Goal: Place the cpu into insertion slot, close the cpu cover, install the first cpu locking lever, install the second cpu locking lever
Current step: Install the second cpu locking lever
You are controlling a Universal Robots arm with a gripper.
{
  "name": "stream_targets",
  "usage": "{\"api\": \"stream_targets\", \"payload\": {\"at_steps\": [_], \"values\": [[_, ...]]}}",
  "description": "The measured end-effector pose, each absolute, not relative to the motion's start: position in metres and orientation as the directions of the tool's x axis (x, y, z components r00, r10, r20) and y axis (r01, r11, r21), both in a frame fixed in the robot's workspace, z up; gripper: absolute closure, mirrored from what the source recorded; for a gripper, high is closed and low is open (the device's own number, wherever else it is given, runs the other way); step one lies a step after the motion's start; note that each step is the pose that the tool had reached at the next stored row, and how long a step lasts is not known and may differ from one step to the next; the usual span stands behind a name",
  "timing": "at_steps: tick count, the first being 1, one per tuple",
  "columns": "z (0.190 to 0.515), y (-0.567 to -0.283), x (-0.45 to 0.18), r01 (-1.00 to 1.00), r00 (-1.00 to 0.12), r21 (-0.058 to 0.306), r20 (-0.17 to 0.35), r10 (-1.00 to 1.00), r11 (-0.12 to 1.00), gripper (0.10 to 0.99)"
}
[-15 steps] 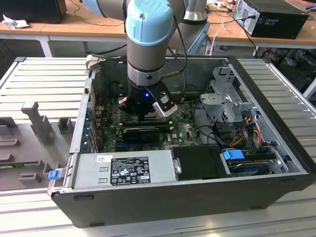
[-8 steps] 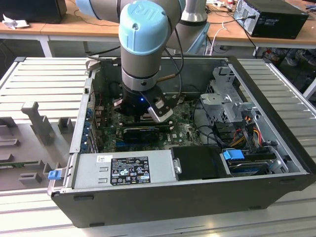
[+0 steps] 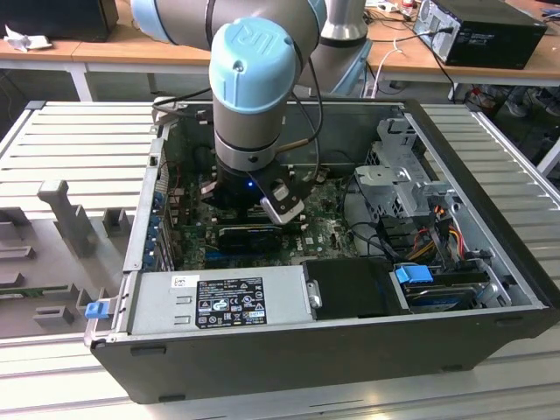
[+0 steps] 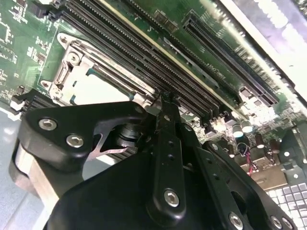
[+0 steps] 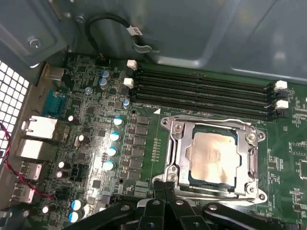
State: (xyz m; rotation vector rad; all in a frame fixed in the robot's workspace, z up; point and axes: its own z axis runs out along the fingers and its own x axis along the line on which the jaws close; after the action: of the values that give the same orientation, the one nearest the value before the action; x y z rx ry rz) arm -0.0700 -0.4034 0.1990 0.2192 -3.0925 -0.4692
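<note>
**Inspector A:** The pincer (image 5: 165, 189) sits low over the board, its two fingertips (image 5: 169, 184) pressed together with nothing between them, right at the edge of the cpu cover (image 5: 178, 143). In the second wrist view the tips meet just beside the socket frame.

**Inspector B:** And the chip?

**A:** The cpu (image 5: 213, 158) lies flat in the insertion slot (image 5: 192, 179), its pale face showing through the window of the cover, which is down over it. Whether either locking lever is hooked I cannot tell; a thin wire bar (image 5: 211, 121) runs along the far side of the frame.

**B:** Risks?

**A:** In my judgement, three. The closed tips are close to the frame's edge; a slip off the metal could land them on the green motherboard (image 5: 144, 129) and scrape its small parts. Pressing down on a cover that is not fully seated could load the chip unevenly. The memory slots (image 5: 201, 91) run near the socket, so a wide sideways sweep could strike them.

**B:** The enclosure?

**A:** The computer case (image 3: 289, 350) walls the arm in, leaving little room to correct.
</note>
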Motion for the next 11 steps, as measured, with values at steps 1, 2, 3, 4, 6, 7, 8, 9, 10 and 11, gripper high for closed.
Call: {"api": "stream_targets", "payload": {"at_steps": [1, 2, 3, 4, 6, 7, 8, 9, 10, 11], "values": [[0.1972, -0.4034, -0.0701, -0.138, -0.99, 0.305, -0.016, -0.14, 0.942, 0.98], [0.1963, -0.4033, -0.0702, -0.139, -0.99, 0.31, -0.017, -0.14, 0.941, 0.98], [0.1953, -0.4034, -0.0704, -0.139, -0.99, 0.315, -0.018, -0.141, 0.939, 0.98], [0.194, -0.4034, -0.0708, -0.141, -0.99, 0.322, -0.019, -0.142, 0.936, 0.98], [0.1934, -0.4034, -0.0714, -0.142, -0.989, 0.327, -0.02, -0.143, 0.934, 0.98], [0.1935, -0.4033, -0.0719, -0.142, -0.989, 0.328, -0.02, -0.143, 0.934, 0.98], [0.1942, -0.4033, -0.073, -0.142, -0.989, 0.33, -0.02, -0.144, 0.933, 0.98], [0.196, -0.4036, -0.075, -0.142, -0.989, 0.33, -0.02, -0.144, 0.933, 0.98], [0.1981, -0.4037, -0.0758, -0.142, -0.989, 0.33, -0.02, -0.144, 0.933, 0.98], [0.2032, -0.4037, -0.076, -0.142, -0.989, 0.33, -0.02, -0.144, 0.933, 0.98]]}}
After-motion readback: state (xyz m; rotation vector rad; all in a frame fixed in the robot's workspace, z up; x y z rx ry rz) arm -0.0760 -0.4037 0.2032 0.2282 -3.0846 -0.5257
